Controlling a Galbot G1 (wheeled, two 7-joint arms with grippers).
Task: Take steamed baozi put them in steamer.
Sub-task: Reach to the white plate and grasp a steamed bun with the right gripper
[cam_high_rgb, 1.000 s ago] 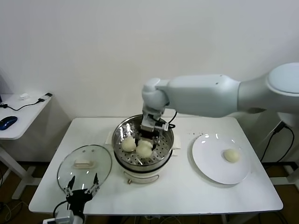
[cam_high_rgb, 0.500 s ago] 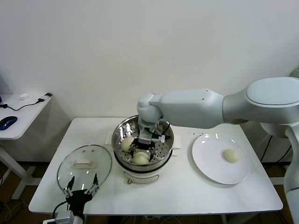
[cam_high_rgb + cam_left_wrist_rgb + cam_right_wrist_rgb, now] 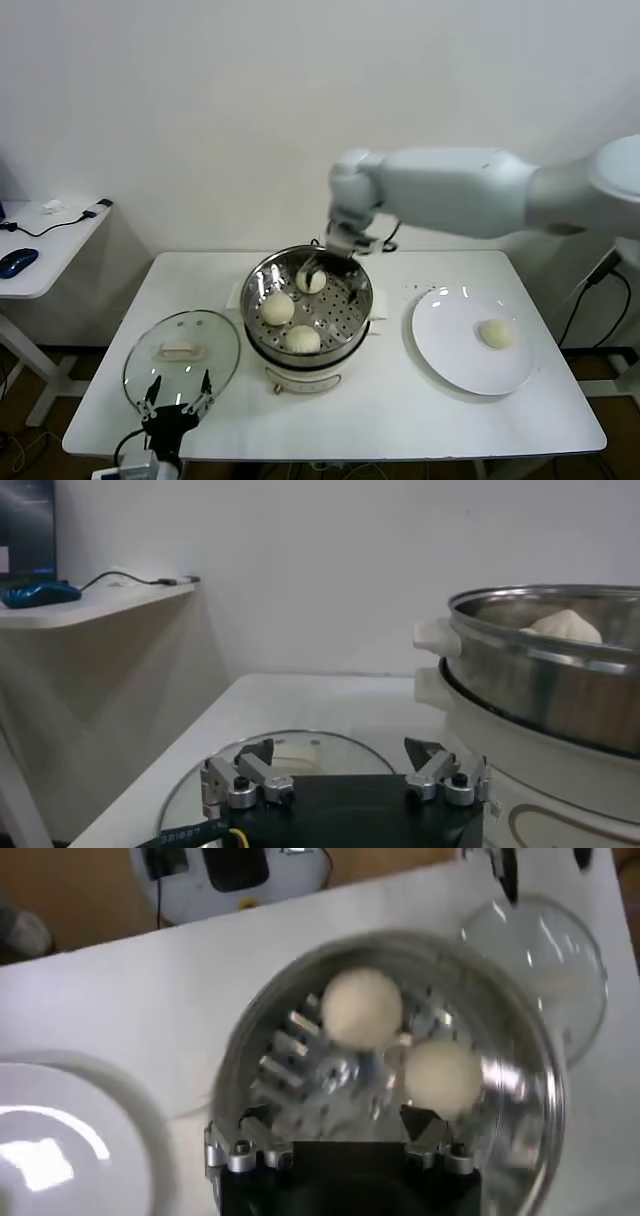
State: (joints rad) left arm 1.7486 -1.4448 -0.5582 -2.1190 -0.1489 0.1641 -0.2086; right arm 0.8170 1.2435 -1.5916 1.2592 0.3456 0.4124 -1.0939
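The steamer (image 3: 345, 322) stands mid-table with three steamed baozi on its perforated tray: one at the left (image 3: 278, 308), one at the front (image 3: 303, 339), one at the back (image 3: 311, 281). A fourth baozi (image 3: 495, 334) lies on the white plate (image 3: 445, 355) to the right. My right gripper (image 3: 326, 264) hovers above the steamer's back rim, open and empty. From its wrist camera the right gripper (image 3: 338, 1123) looks down on the steamer (image 3: 250, 1038) and two baozi (image 3: 362, 1008) (image 3: 442, 1076). My left gripper (image 3: 175, 396) is parked open at the front left.
The glass lid (image 3: 182, 352) lies flat left of the steamer, just beyond the left gripper (image 3: 340, 752); the lid (image 3: 290, 750) and the steamer wall (image 3: 540, 690) show in the left wrist view. A side table (image 3: 45, 250) with a mouse stands at the far left.
My right gripper set a baozi down at the front of the steamer tray, opened, then rose and drew back to the steamer's rear rim. The left arm has not moved.
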